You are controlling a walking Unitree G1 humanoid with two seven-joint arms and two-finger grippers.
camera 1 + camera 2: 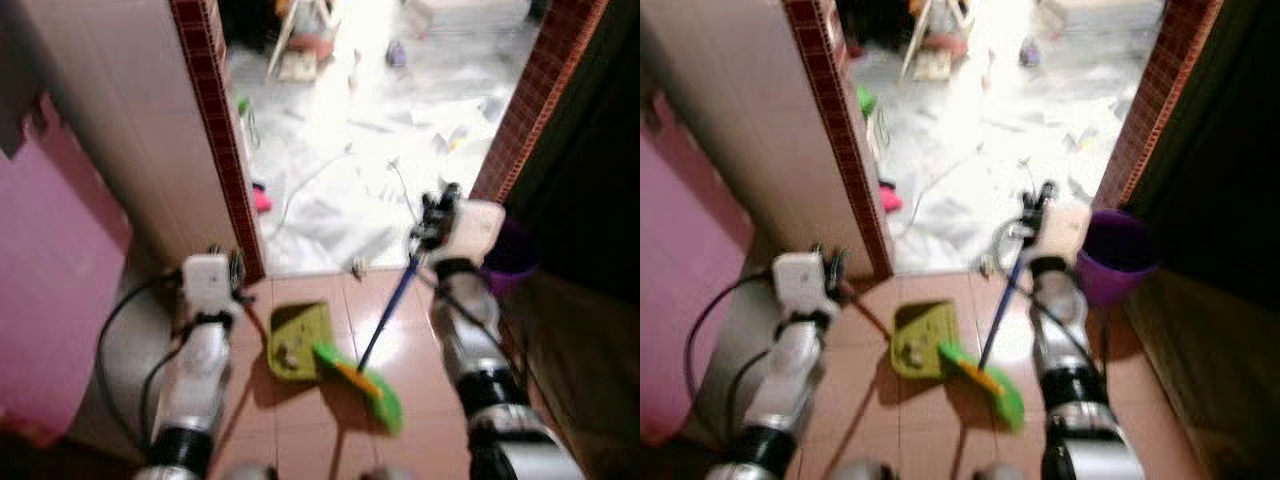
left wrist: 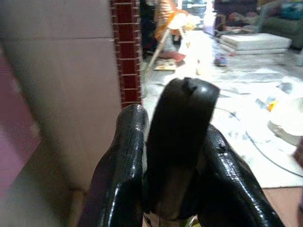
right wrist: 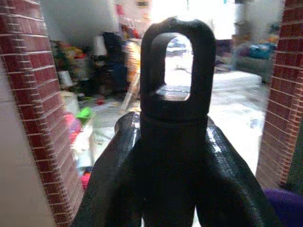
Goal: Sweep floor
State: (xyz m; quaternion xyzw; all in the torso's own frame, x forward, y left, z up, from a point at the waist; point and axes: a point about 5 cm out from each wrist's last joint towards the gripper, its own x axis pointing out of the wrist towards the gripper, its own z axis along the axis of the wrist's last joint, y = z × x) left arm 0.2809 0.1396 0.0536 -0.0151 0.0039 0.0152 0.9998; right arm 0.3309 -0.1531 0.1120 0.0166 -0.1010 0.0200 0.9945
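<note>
A lime-green dustpan [image 1: 298, 342] lies on the reddish tiles just inside a doorway, with a few crumbs in it. Its thin dark handle runs up to my left gripper [image 1: 232, 268], which is shut on it; in the left wrist view the black handle end [image 2: 182, 118] stands between the fingers [image 2: 125, 161]. The broom's green and orange brush head [image 1: 375, 392] rests on the tiles beside the dustpan's right edge. Its blue handle [image 1: 390, 305] slants up to my right gripper [image 1: 432, 215], shut around it. The looped black handle tip [image 3: 175, 56] shows in the right wrist view.
Red-brick door posts [image 1: 215, 130] [image 1: 540, 90] frame the opening to a bright white floor with a grey cable [image 1: 320, 180], scraps and a pink item [image 1: 262, 200]. A purple bucket [image 1: 1118, 255] stands by the right post. A pink surface [image 1: 50, 290] is close on the left.
</note>
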